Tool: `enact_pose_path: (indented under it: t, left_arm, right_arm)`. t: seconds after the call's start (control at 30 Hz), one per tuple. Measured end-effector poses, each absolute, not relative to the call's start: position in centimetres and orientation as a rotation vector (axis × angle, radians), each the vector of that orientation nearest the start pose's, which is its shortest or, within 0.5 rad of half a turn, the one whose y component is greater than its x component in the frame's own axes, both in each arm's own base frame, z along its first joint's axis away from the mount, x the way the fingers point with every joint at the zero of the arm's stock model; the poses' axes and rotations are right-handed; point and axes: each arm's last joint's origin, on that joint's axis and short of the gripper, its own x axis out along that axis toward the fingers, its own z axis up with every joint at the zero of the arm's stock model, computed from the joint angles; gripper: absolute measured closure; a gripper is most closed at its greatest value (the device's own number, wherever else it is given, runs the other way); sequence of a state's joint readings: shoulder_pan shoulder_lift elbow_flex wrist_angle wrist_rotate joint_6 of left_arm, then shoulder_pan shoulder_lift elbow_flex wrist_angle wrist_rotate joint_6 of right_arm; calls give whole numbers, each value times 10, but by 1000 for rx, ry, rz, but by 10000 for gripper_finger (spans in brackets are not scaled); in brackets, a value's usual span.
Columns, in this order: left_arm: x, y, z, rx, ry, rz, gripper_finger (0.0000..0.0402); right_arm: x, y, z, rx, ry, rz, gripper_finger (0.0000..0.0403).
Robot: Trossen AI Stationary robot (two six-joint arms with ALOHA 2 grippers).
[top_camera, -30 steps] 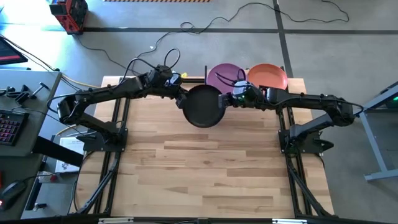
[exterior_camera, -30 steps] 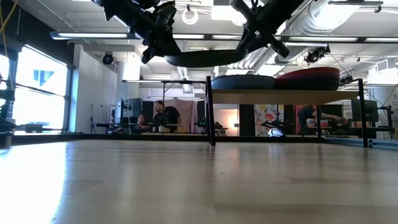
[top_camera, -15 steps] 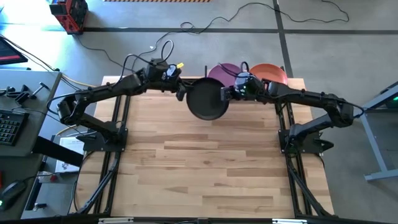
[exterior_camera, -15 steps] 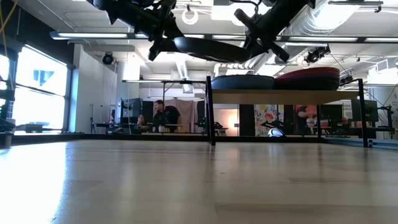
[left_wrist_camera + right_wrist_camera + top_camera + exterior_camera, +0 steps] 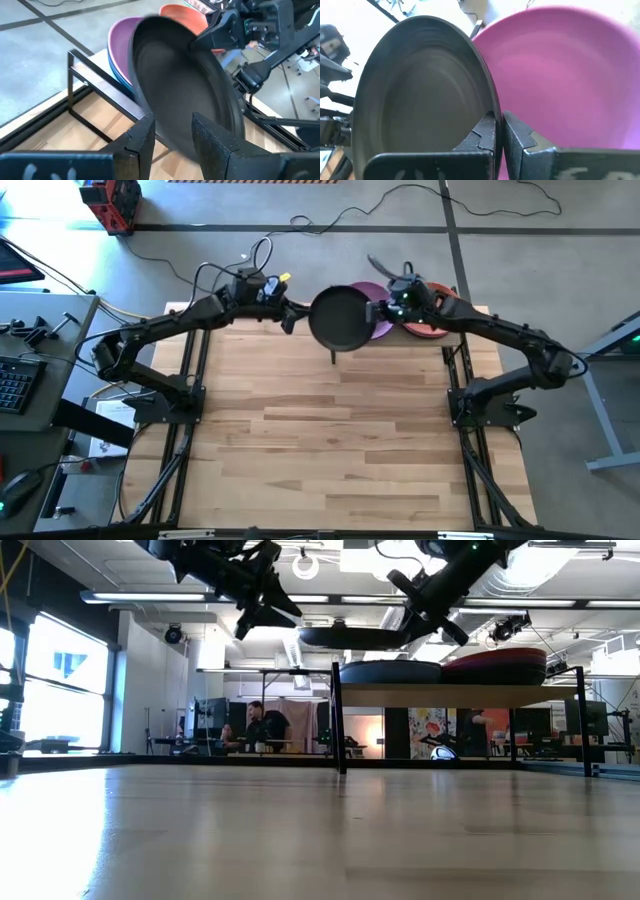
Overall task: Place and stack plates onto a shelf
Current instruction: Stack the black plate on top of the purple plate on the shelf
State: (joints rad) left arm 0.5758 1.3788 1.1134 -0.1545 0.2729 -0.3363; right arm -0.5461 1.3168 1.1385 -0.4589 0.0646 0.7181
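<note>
A dark grey plate (image 5: pixel 340 320) hangs in the air over the left end of the shelf (image 5: pixel 470 695), and my right gripper (image 5: pixel 499 132) is shut on it. On the shelf, a purple plate (image 5: pixel 560 75) rests bottom-down on a pale blue plate (image 5: pixel 117 70). An orange plate (image 5: pixel 182 15) sits beside them on the right. My left gripper (image 5: pixel 172 137) is open, just off the dark plate's left rim, touching nothing. My right gripper pinches the dark plate's right-hand rim (image 5: pixel 491 114) between its two fingers. The fingers come from the table's right, slanting downward. The plate is lifted clear and close to level, reaching out to the left of the fingers above the shelf.
The shelf's thin dark posts (image 5: pixel 337 715) stand at the table's far edge, below the held plate. The wooden table top (image 5: pixel 330 440) spreads out nearer than both arms. People sit far back in the room (image 5: pixel 262 728).
My left gripper has opened, let go of the dark plate's left rim and shifted slightly toward the table's far edge. My right gripper has carried the plate toward the far edge and right, over the shelf's left end. The plate tipped briefly and is level again.
</note>
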Motion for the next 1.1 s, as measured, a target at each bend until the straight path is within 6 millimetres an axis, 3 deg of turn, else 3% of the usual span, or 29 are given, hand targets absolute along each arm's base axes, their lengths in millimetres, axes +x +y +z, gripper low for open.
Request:
enact_pose_path:
  t: [0.6, 1.1]
  left_arm:
    - [262, 169, 324, -449, 259, 381, 286]
    - [262, 170, 324, -447, 259, 392, 286]
  right_arm:
    - [170, -216, 326, 929, 310, -792, 403]
    - [176, -218, 303, 949, 483, -767, 403]
